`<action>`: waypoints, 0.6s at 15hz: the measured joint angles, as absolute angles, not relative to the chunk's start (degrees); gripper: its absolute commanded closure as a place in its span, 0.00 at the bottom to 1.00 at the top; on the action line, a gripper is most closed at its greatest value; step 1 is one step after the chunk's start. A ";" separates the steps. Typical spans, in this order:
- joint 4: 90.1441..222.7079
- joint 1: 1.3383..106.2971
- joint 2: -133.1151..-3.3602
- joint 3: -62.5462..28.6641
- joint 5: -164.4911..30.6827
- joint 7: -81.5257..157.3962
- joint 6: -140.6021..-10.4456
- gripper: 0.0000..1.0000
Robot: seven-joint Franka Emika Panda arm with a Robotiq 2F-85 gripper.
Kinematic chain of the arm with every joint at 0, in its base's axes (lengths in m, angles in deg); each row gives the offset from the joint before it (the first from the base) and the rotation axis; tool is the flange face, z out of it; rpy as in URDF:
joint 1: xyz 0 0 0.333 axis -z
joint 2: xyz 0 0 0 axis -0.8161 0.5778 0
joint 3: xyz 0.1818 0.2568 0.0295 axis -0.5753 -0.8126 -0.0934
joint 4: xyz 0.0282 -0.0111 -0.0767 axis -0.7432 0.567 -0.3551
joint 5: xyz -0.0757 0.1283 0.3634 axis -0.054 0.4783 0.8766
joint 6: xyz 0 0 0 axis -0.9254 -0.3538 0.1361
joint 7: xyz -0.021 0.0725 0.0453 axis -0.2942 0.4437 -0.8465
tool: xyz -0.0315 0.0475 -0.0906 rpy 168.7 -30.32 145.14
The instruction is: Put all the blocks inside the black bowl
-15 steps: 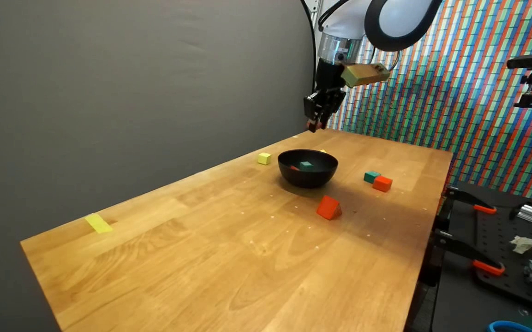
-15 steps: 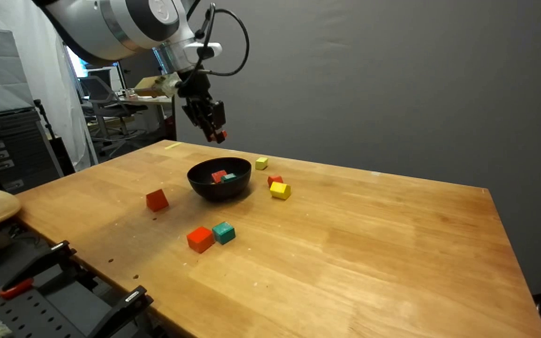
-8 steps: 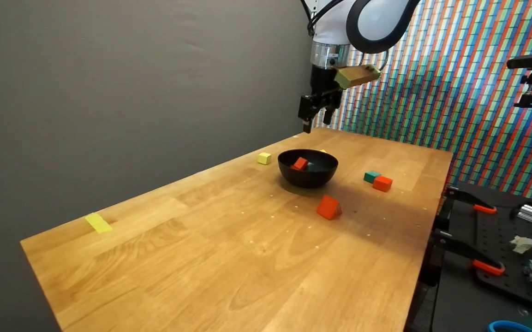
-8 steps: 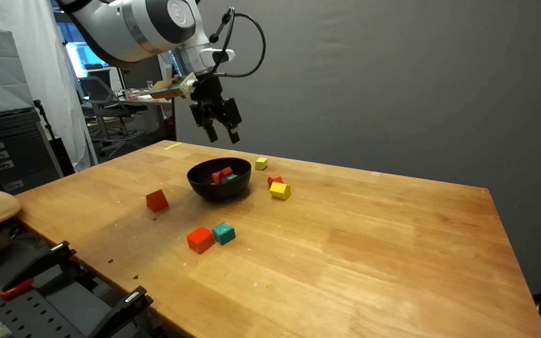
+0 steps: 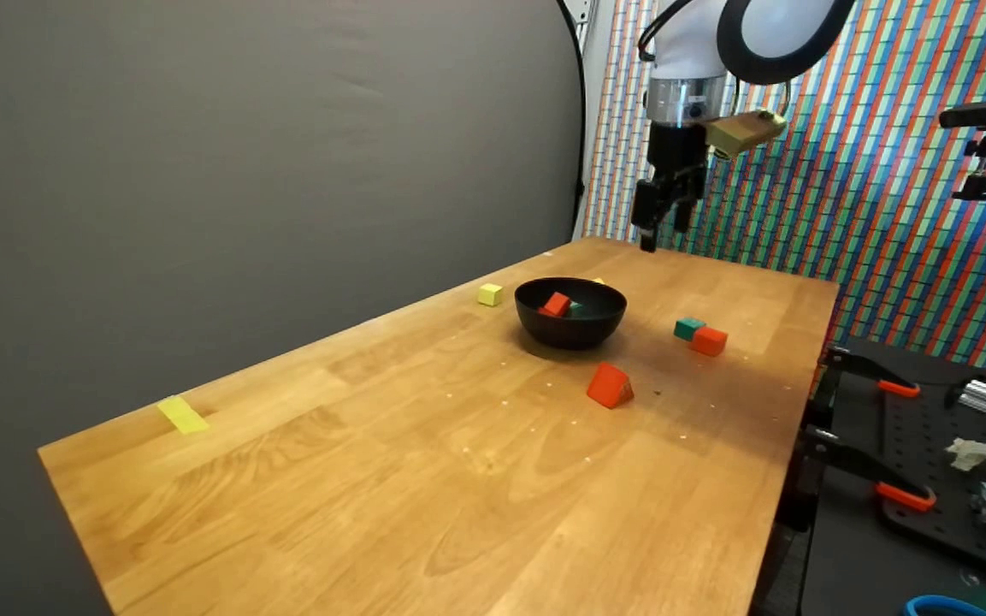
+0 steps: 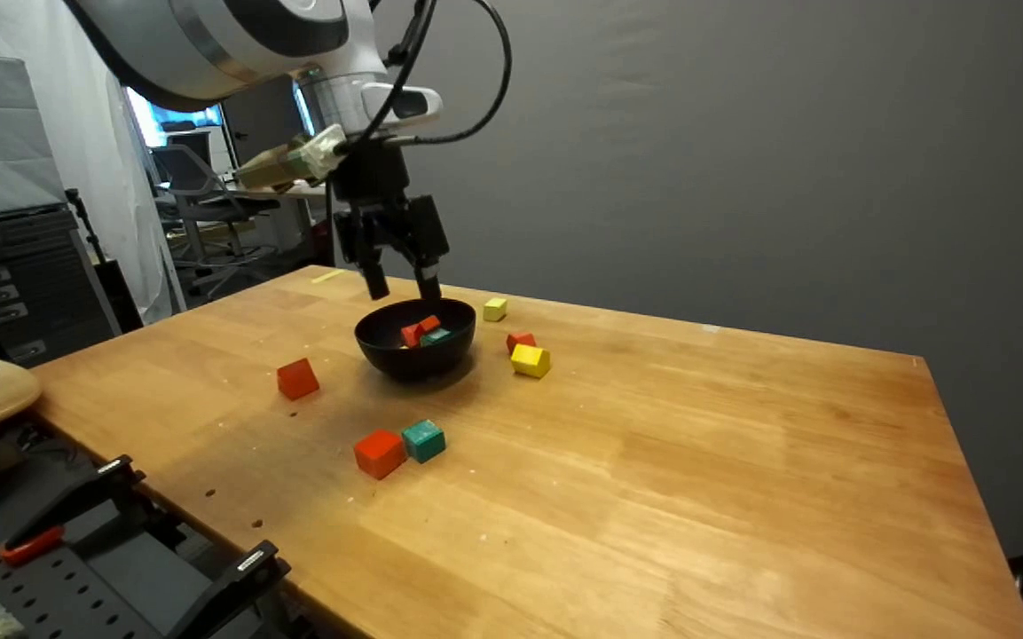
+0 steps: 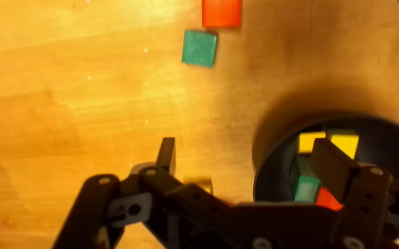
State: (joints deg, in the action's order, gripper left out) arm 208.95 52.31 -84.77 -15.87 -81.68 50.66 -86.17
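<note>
Jaws spread wide with nothing between them, the Robotiq gripper (image 6: 404,293) hangs higher than the black bowl (image 6: 413,362), which holds red blocks (image 6: 410,335), a teal block (image 7: 306,190) and yellow blocks (image 7: 347,143), while around the bowl lie a red prism (image 6: 298,379), red cube (image 6: 380,453), teal cube (image 6: 423,440), yellow cube (image 6: 494,309), yellow block (image 6: 531,360) and a partly hidden red block (image 6: 520,338).

One finger (image 7: 335,169) hides part of the black bowl (image 7: 389,138); between both fingers you see a blurred yellow block (image 7: 198,181); ahead, your wrist view crops a red-orange block (image 7: 221,13).

1 black bowl (image 6: 413,362), 6 blocks (image 6: 423,441) outside it
</note>
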 measured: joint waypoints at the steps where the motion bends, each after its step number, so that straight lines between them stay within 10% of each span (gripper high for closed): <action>1: 211.12 52.65 -85.03 -15.99 -80.54 46.89 -86.44 0.00; 9: 214.12 53.11 -85.24 -17.86 -67.92 34.44 -90.30 0.00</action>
